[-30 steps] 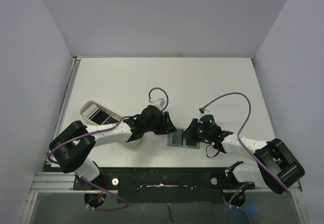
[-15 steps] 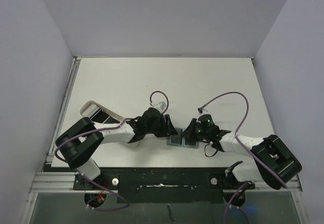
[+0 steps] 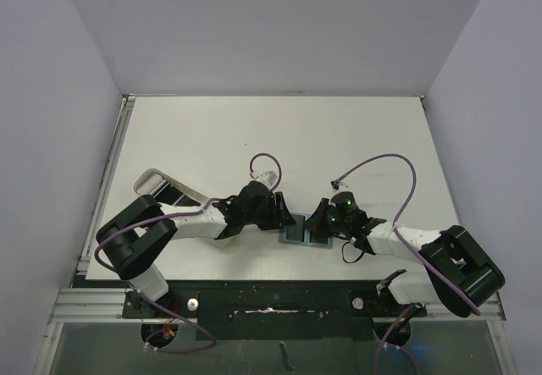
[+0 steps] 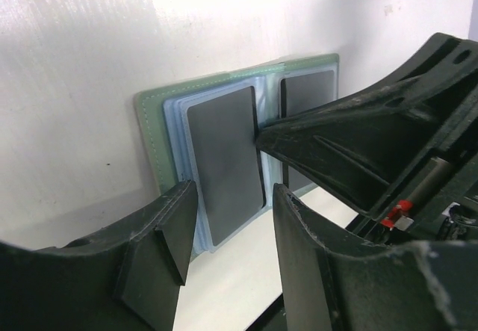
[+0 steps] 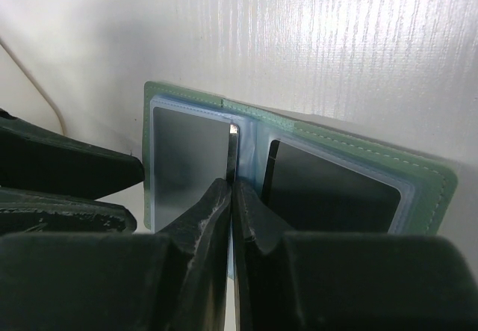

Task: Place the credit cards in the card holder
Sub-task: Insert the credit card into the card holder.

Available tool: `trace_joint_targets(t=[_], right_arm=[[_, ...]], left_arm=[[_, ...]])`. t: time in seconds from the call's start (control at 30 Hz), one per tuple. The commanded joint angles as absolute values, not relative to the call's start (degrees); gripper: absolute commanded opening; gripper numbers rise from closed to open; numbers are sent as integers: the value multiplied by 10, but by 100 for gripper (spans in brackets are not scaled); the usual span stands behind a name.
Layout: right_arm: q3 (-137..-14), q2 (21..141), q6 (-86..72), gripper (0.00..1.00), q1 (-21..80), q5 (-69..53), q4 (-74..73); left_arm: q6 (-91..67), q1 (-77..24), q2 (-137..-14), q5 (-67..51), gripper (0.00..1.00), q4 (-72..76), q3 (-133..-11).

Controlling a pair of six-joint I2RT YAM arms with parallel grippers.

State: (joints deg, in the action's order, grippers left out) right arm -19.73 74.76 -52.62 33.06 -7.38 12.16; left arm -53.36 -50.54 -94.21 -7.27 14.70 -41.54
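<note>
The white counter is boxed in by pale grey walls, with a white oblong tray at its left, partly under the left arm. The card holder lies opened flat near the front edge at the centre, between the two tools. Its green outer face is down, and its long axis runs left to right, slightly askew. Two dark cards lie in its blue-grey sleeves, their long axes running front to back, across the holder's length. The left-hand card sits in the half nearer the left tool, and the right-hand card sits in the other half. The left tool stands about half spread with nothing between its fingers, over the holder's left half. The right tool is closed tight, tips at the centre fold. Only the right wrist view shows a thin dark sliver between those tips. Whether that is a card edge or a sleeve cannot be told. The overhead view shows only two dark panels.
</note>
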Motion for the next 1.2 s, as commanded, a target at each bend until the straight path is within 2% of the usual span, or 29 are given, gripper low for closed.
trace_joint_targets(t=[0.0,0.4,0.83,0.97,1.17], right_arm=[[-181,760,-519,5,335,-44,102],[-177,763,-518,5,336,-46,110],[-175,766,-521,5,336,-55,120],[-176,757,-522,7,337,-56,121],[-182,729,-525,11,336,-54,106]], left_arm=[[-530,-503,-956,-70,44,162,-435],[-545,-503,-959,-92,43,190,-432],[-545,-511,-940,-104,35,188,-448],[-542,-515,-938,-107,31,191,-454],[-543,-515,-937,-117,31,193,-462]])
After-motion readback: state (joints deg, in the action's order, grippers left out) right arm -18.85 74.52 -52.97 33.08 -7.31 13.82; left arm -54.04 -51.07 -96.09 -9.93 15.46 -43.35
